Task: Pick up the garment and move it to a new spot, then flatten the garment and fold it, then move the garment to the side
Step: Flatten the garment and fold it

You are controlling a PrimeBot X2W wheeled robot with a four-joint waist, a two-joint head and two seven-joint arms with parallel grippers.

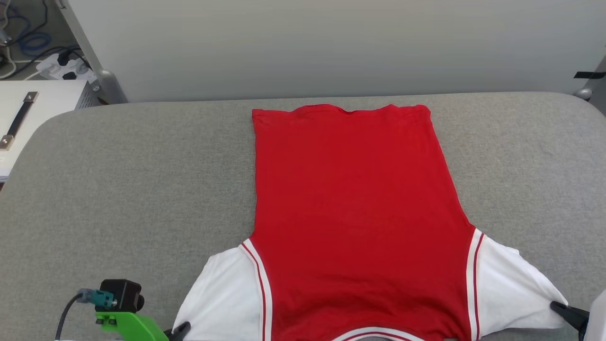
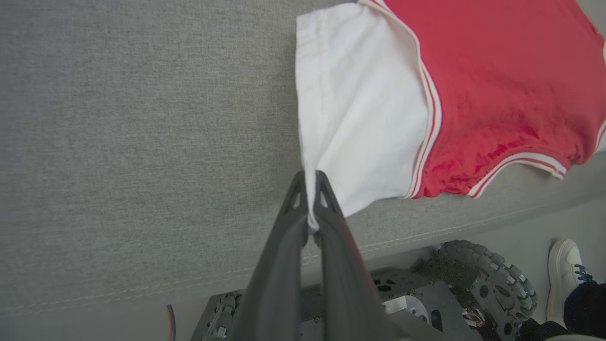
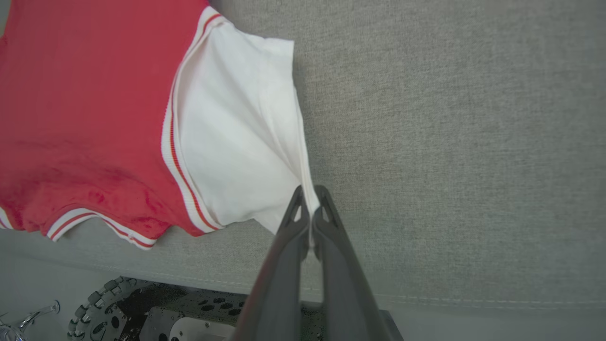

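Note:
The garment (image 1: 355,203) lies spread flat on the grey table, plain red side up, hem at the far end and collar at the near edge. Its white sleeves stretch out to both sides. My left gripper (image 2: 310,182) is shut on the edge of the left white sleeve (image 2: 360,109); its dark tip (image 1: 182,327) shows at the bottom of the head view. My right gripper (image 3: 310,192) is shut on the edge of the right white sleeve (image 3: 236,142), with its dark tip (image 1: 565,312) at the lower right of the head view.
The grey padded table (image 1: 118,180) reaches wide on both sides of the garment. A white case with a black handle (image 1: 19,118) stands past its far left corner. A person's white shoe (image 2: 565,274) and the robot's wheeled base (image 2: 487,279) sit below the table's near edge.

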